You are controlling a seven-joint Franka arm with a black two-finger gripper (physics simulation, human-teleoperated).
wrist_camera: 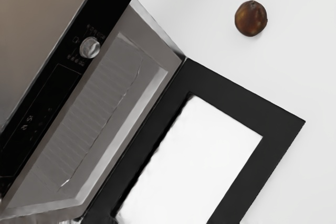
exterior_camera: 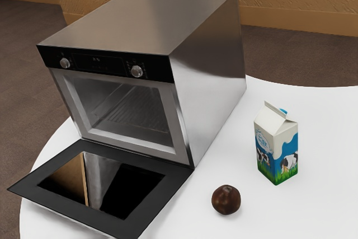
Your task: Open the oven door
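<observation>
Tabletop [exterior_camera: 324, 200], open oven door [exterior_camera: 103, 184] below jaws.

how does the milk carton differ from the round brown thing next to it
The milk carton is tall and boxy, while the brown ball-like item is low and round. The carton is white, blue and green with printed cows; the brown item is plain. Both rest on the white table.
</observation>
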